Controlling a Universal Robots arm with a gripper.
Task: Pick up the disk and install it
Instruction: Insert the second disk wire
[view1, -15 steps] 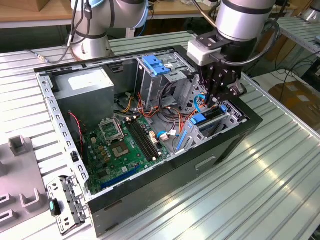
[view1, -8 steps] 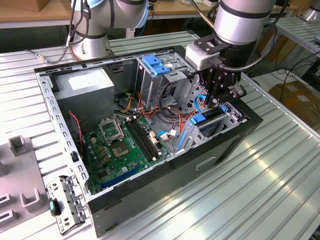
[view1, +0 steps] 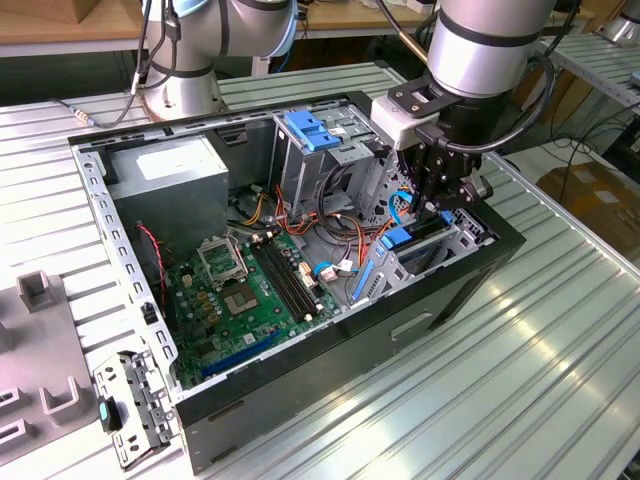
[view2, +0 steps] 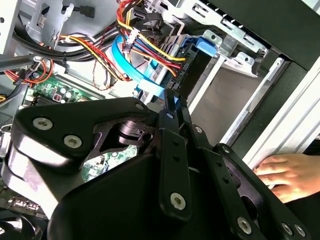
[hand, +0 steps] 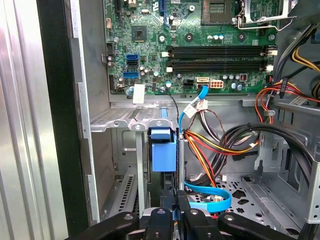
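Scanning the exterior view from left to right: the grey box (view1: 165, 180) with its white sticker fills the upper-left corner of the open computer case (view1: 330, 370), the green motherboard (view1: 250, 295) lies at centre, a blue clip (view1: 312, 130) tops the metal cage, and the gripper (view1: 445, 195) hangs over the drive bay (view1: 440, 245) at centre right.

The disk (view1: 420, 235) stands on edge in that bay, its blue rail end (hand: 163, 152) showing at lower centre of the first wrist view, just beyond the fingertips. The jaws look drawn nearly together in both wrist views; whether they pinch the disk's edge I cannot tell.

I judge the disk stiff, fairly dense and shock-sensitive, its metal faces slick; the plastic rails are the safer hold. Room is tight: sheet-metal bay walls flank it closely, and orange, yellow and blue cables (view2: 137, 55) crowd nearby. A person's hand (view2: 290, 172) rests at the right edge of the second wrist view.
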